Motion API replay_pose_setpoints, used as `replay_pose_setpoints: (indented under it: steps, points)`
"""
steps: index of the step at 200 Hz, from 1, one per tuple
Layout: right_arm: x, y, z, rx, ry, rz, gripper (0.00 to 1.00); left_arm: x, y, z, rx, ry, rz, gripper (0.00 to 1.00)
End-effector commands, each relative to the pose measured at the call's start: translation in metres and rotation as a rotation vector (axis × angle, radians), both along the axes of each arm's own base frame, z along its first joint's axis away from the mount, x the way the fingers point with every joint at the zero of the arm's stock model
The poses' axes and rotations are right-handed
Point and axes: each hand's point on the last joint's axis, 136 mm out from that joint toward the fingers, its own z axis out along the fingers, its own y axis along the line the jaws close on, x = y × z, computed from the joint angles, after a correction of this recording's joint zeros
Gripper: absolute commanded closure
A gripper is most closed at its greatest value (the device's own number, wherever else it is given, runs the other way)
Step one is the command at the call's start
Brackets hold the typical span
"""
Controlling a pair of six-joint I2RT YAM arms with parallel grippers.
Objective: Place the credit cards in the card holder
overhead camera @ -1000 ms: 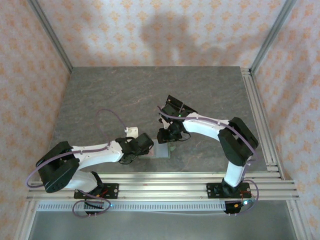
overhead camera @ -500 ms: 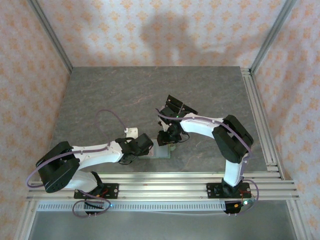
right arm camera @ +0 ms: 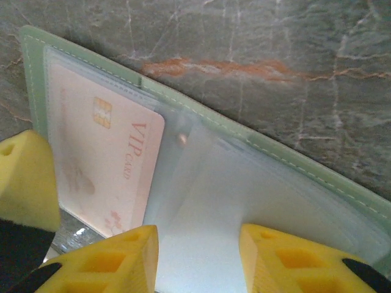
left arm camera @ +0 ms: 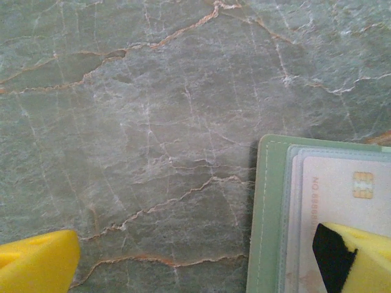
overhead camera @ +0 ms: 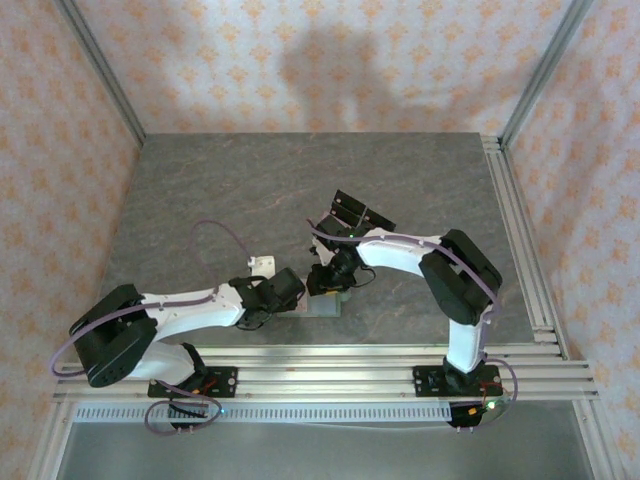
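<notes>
The left tool (left arm camera: 195, 255) stands wide open and holds nothing. In its wrist view one yellow finger (left arm camera: 36, 262) sits at the lower left over bare surface (left arm camera: 153, 122). The other finger, at the lower right, lies over the card (left arm camera: 342, 189); whether it presses on the card I cannot tell. The right tool (right arm camera: 198, 259) is open too. Its two yellow fingers sit along the bottom edge of its wrist view with a gap between them, over a clear sleeve (right arm camera: 244, 201) of the wallet (right arm camera: 183, 101). Nothing is gripped between them.

The wallet lies open and flat on the grey-green veined surface. In the top view it is in the lower middle, where the two tools meet, near the rails (overhead camera: 330, 365). Its sage-green border with pale stitching frames the clear pockets. The pale pink card, with a gold chip (right arm camera: 102, 113) and the words "VIP card", sits under the pocket at the left of the right wrist view, its edge along the wallet's border. A third yellow pad (right arm camera: 24, 177) at that view's left edge covers part of the wallet's border beside the card.
</notes>
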Motion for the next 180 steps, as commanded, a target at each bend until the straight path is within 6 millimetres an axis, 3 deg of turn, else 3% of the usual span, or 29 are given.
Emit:
replay_pose_setpoints:
  steps: [1, 51, 180]
  points:
    - [-0.004, 0.004, -0.008, -0.001, 0.025, -0.003, 0.60, -0.001, -0.001, 0.011, -0.039, -0.040, -0.003, 0.00]
    - [-0.004, 0.013, -0.011, 0.021, 0.041, -0.010, 0.60, -0.010, -0.017, 0.018, -0.119, -0.068, -0.054, 0.00]
    - [-0.003, 0.015, -0.013, 0.023, 0.048, -0.015, 0.60, -0.024, -0.067, -0.001, -0.150, -0.053, -0.233, 0.00]
